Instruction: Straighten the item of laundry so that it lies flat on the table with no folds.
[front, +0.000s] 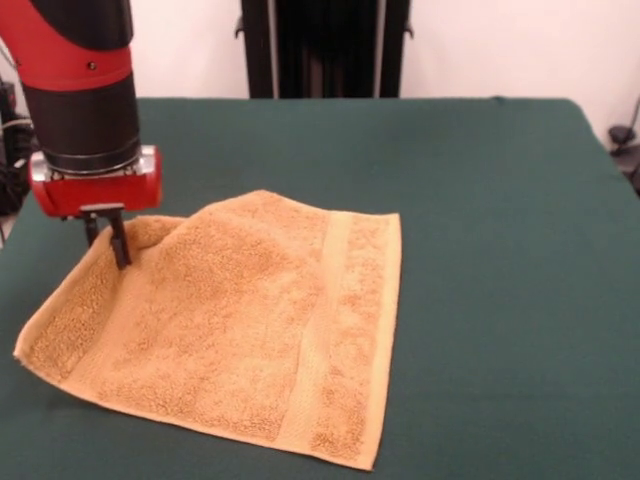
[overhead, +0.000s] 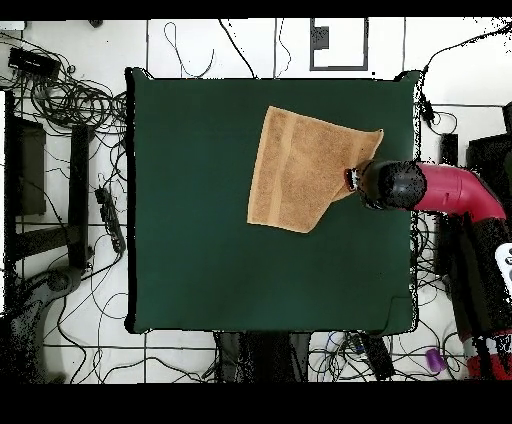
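Observation:
The orange-tan terry towel (front: 240, 320) lies on the dark green table (front: 500, 250), toward the left side in the front view. Most of it is spread out, with a woven band near its left and right edges. Its far left corner is raised off the cloth and folded a little. My gripper (front: 107, 245) is at that corner, fingers close together on the towel's edge. In the overhead view the towel (overhead: 300, 170) lies near the table's (overhead: 200, 250) right edge, with my gripper (overhead: 352, 180) at its right side. The white tag does not show.
A black stand is behind the table's far edge. In the overhead view, cables (overhead: 70, 100) and stands lie on the floor around the table. The towel's near corner lies close to the table's front edge.

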